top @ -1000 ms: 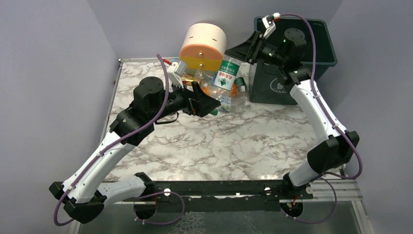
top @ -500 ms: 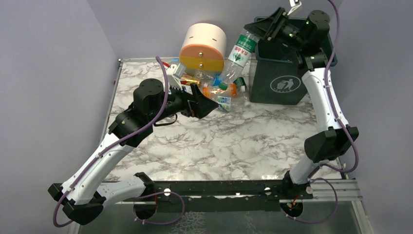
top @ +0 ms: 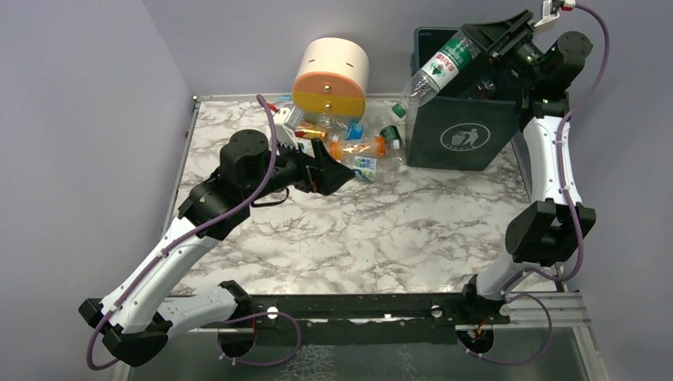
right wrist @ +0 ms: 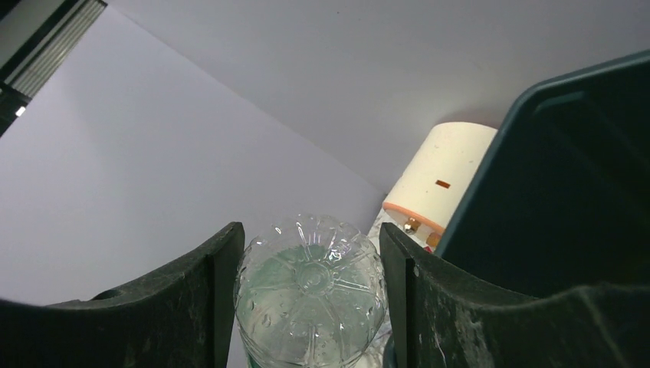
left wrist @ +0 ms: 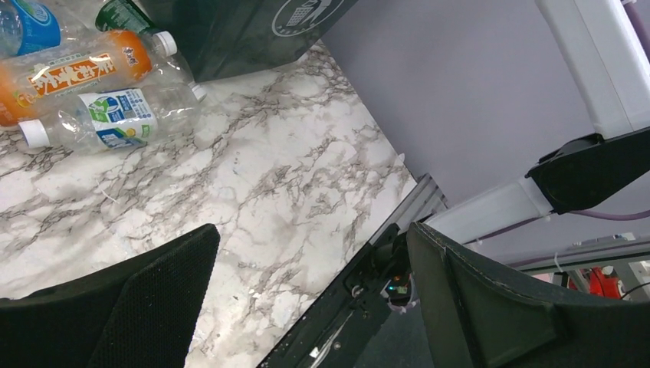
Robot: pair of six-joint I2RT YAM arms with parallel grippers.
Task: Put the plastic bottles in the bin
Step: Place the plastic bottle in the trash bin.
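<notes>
A: Where does the job stand?

B: Mid-delivery, I'd say. The right end effector [top: 488,36] is clamped on the base of a clear bottle [top: 435,70] with a green label, up at the bin [top: 436,155]. The wrist view shows the ribbed base pinched between both fingers.

A: Is the bottle over the bin yet?

B: Partly. It lies tilted across the bin's left rim, with the base end above the opening. The neck hangs lower, outside the left wall. I judge it needs to go further in over the opening before the grip is let go.

A: And the other arm?

B: The left end effector [top: 332,170] hovers left of the bin, above the surface [top: 381,230]. Its fingers stand wide apart with nothing between them.

A: How much is left?

B: Most of it, as far as I can see. A cluster of bottles [top: 349,131] lies on the surface just left of the bin, in front of the round drawer unit [top: 331,75]. Among them are an orange bottle [top: 357,148] and a blue-and-white labelled bottle [top: 367,165], both lying on their sides.

A: Anything in the bin already?

B: I can't tell. Its inside is dark and partly hidden by the right arm.

A: So what comes next?

B: Probably dropping this one, then the left end effector takes one from the cluster.
</notes>
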